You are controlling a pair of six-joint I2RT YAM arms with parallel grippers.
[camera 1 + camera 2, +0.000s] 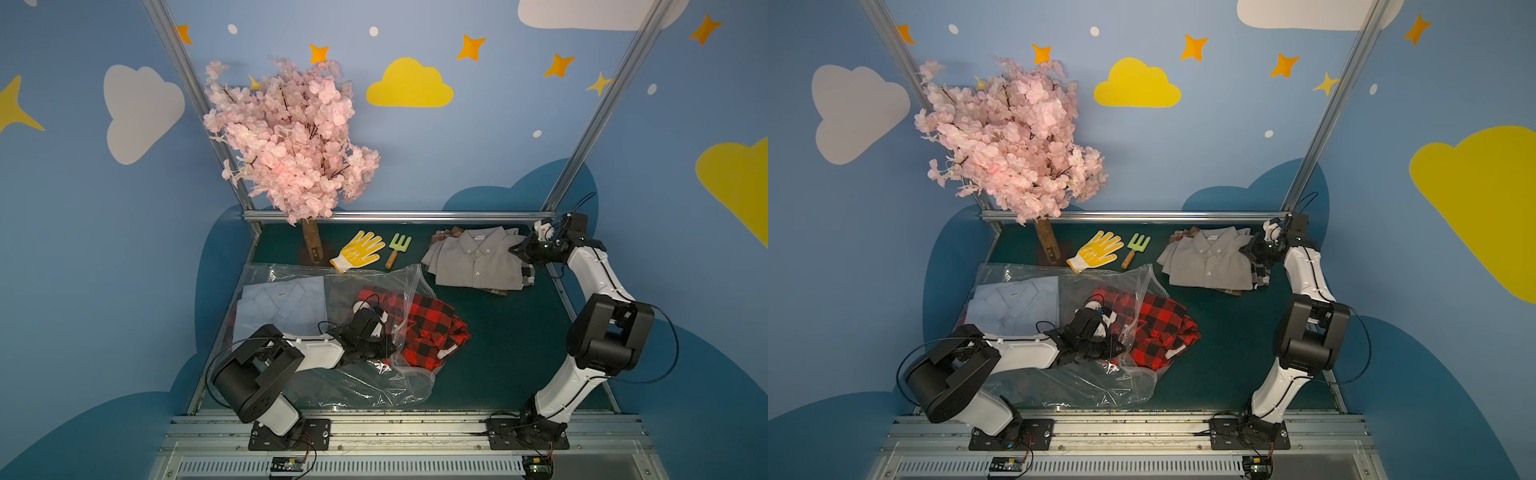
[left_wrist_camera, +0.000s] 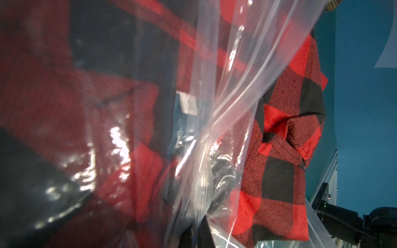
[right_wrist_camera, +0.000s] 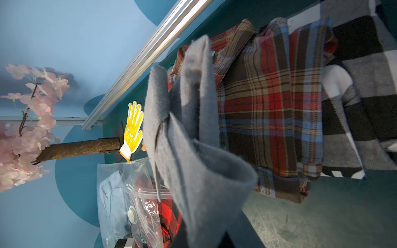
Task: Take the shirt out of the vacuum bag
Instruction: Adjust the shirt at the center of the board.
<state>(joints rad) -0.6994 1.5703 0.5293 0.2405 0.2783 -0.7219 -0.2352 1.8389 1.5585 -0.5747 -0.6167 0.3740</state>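
The left jaws are pinched shut on a bunched fold of the vacuum bag [image 1: 353,384] at its open mouth. Right beside their tips, the red-and-black checked shirt [image 1: 432,328] lies partly inside that mouth and partly out on the green table [image 1: 519,353]; behind them, deeper in the bag, sits a folded light blue shirt [image 1: 282,307]. Well apart, the right jaws are closed on an edge of the grey shirt [image 1: 473,262], which tops a stack with a tartan shirt [image 3: 268,107] beneath.
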